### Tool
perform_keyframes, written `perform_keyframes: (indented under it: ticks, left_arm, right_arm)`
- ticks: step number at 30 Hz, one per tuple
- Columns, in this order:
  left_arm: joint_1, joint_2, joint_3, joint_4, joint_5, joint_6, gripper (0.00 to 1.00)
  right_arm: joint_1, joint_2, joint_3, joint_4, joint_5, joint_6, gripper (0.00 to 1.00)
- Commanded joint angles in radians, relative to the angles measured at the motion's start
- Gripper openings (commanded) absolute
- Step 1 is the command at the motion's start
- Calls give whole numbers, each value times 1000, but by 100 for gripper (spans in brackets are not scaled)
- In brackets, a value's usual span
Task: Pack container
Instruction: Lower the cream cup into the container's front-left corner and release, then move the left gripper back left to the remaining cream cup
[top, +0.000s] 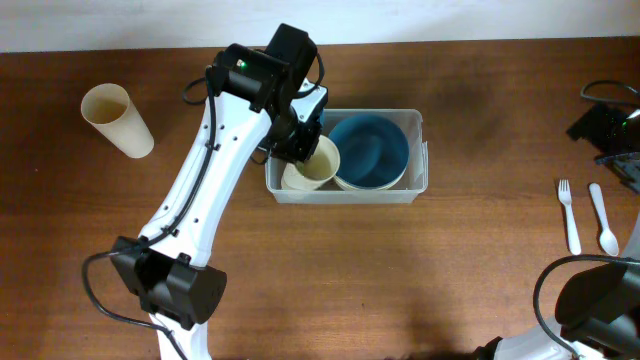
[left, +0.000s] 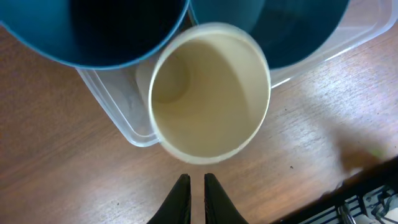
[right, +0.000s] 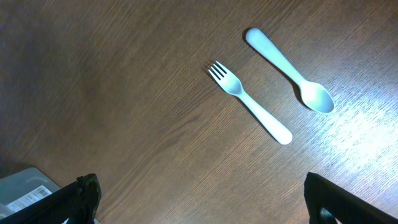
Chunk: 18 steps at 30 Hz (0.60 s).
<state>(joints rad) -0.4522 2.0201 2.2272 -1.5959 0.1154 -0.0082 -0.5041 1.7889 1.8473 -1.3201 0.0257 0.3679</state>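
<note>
You see a brown wooden table from above, with the container, a clear rectangular bin, near its middle, just right of the left arm's wrist. Inside it a blue bowl fills the right portion, and a cream paper cup sits in the left end with its open mouth facing up. From the left wrist camera the cup's mouth reaches past the bin's near corner, so you cannot tell whether it stands straight or leans. Blue fills the top of that view on either side of the cup. Your left gripper hangs above the bin's left end, beside the cup; its fingers are drawn almost together with only a slit between them, and they hold nothing. A second cup, also cream, stands upright on the table well to the left, apart from everything else. Far to the right, a white fork and a white spoon lie side by side without touching. Your right gripper is above the table near them, its fingers spread wide and empty.
</note>
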Motion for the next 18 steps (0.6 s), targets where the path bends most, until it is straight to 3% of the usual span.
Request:
perform_keyframes:
  ticks: [1,11,18]
  left_arm:
    - [2,11,0,9,-7,-6,12]
    - [38,10,13,8,-52,-6,16]
    - [91,10,96,-19,-50,-6,30]
  right_arm:
    - [0,3,-5,0,2,10,99]
    - [0,3,-5,0,2,10,99]
    - [0,3,-5,0,2,10,99]
